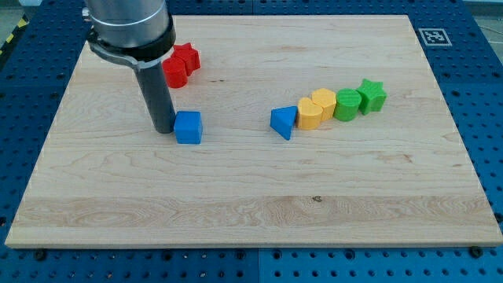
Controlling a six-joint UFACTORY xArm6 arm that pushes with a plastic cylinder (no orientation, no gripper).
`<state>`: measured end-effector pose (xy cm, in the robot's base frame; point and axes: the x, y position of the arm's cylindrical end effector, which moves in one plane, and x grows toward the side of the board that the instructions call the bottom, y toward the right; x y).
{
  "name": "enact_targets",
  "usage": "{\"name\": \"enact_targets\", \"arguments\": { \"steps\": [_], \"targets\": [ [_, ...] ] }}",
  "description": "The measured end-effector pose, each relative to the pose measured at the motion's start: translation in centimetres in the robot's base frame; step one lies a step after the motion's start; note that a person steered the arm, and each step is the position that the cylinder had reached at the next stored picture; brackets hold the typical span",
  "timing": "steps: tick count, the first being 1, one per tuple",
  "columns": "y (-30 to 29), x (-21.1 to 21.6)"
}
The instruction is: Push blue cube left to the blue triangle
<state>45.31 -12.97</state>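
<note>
The blue cube (188,127) sits on the wooden board (251,196), left of centre. The blue triangle (284,122) lies to its right, about a hand's width away. My tip (163,128) is down on the board just left of the blue cube, touching or almost touching its left side. The dark rod rises from there to the arm's body at the view's top left.
Right of the blue triangle runs a row: a yellow heart-like block (322,102), a yellow block, a green block (345,104), a green star (372,95). Two red blocks (181,64) lie near the view's top left, partly behind the rod.
</note>
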Motion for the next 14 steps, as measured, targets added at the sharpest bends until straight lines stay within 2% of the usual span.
{"name": "enact_targets", "arguments": {
  "steps": [1, 2, 3, 8, 10, 11, 14],
  "targets": [
    [0.3, 0.9],
    [0.3, 3.7],
    [0.3, 3.9],
    [2.9, 2.3],
    [3.0, -1.1],
    [4.4, -1.4],
    [5.8, 1.0]
  ]
}}
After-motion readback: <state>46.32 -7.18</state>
